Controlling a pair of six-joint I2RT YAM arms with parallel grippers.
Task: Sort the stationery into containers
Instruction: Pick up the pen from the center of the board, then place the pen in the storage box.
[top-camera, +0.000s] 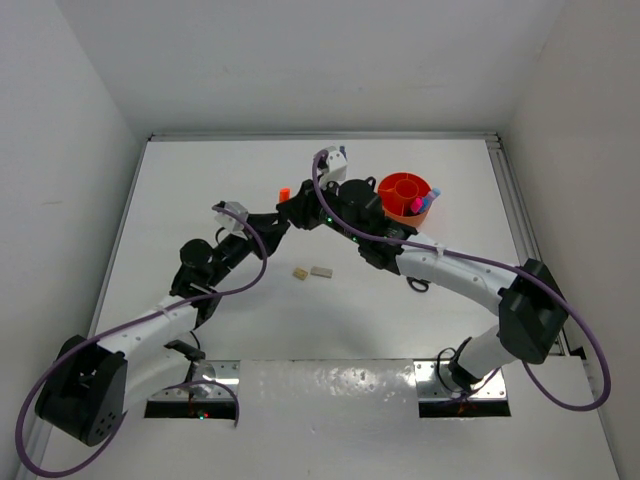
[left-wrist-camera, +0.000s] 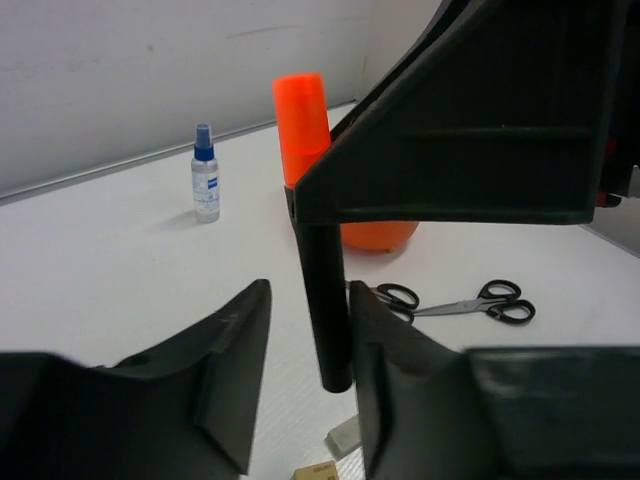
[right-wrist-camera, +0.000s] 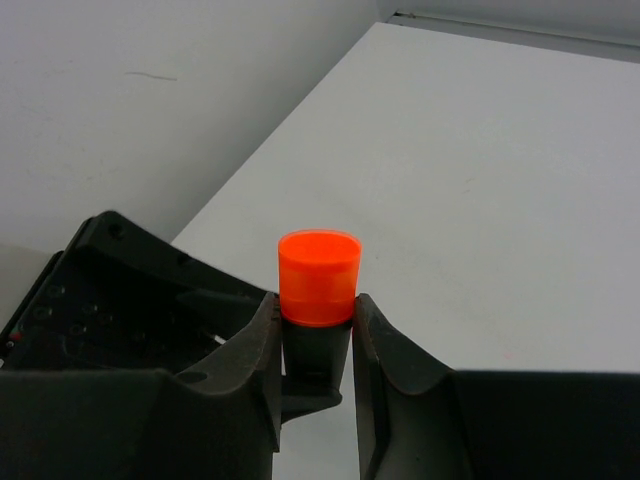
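Note:
A black marker with an orange cap (left-wrist-camera: 300, 120) stands upright above the table. My right gripper (right-wrist-camera: 314, 300) is shut on it just below the cap (right-wrist-camera: 319, 275). My left gripper (left-wrist-camera: 308, 290) is open around the marker's lower barrel. The barrel rests against the right finger (left-wrist-camera: 375, 340), with a gap to the left finger. In the top view both grippers meet at the marker (top-camera: 284, 190), left of the round orange tub (top-camera: 405, 192). The tub holds pink- and blue-capped markers (top-camera: 430, 200). The tub also shows in the left wrist view (left-wrist-camera: 380, 235), behind the right gripper.
A beige eraser (top-camera: 299, 272) and a grey eraser (top-camera: 321, 270) lie on the table below the grippers. Black-handled scissors (left-wrist-camera: 455, 303) lie near the tub, partly under the right arm in the top view (top-camera: 418, 285). A small blue-capped bottle (left-wrist-camera: 205, 180) stands near the back wall.

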